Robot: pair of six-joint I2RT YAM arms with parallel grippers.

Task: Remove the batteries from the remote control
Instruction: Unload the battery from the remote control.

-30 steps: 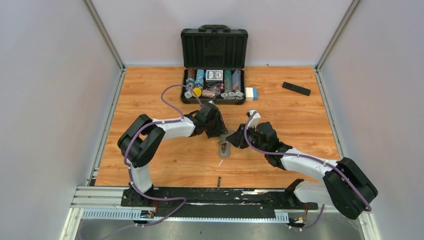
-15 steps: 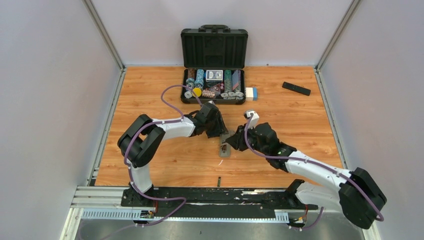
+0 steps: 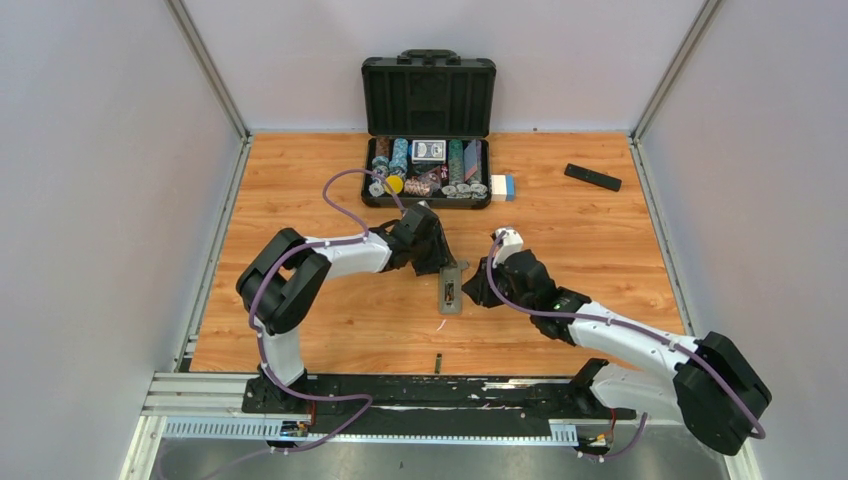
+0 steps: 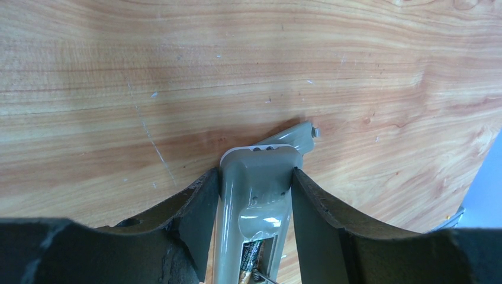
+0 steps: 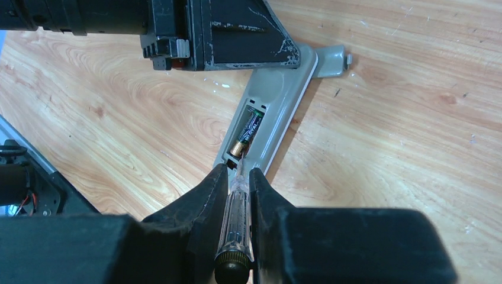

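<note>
A grey remote control (image 3: pixel 450 291) lies face down mid-table with its battery bay open. My left gripper (image 3: pixel 444 266) is shut on the remote's far end, with its fingers on both sides of it (image 4: pixel 254 177). One dark battery (image 5: pixel 247 131) with a gold end sits in the bay; it also shows in the left wrist view (image 4: pixel 253 260). My right gripper (image 5: pixel 238 177) is shut on a clear-handled screwdriver (image 5: pixel 235 219). The screwdriver's tip is at the bay's near end by the battery's gold end. A tiny slim dark cylinder (image 3: pixel 437 362), likely a battery, lies near the front edge.
A grey cover piece (image 5: pixel 331 61) lies against the remote's far end. An open black case (image 3: pixel 428 95) of poker chips stands at the back, a white and blue box (image 3: pixel 503 187) beside it. A black remote (image 3: pixel 592 177) lies at the back right.
My right gripper has drawn back a little to the right and front from over the remote, with the screwdriver tip to the battery bay. The left gripper and the remote have stayed put.
</note>
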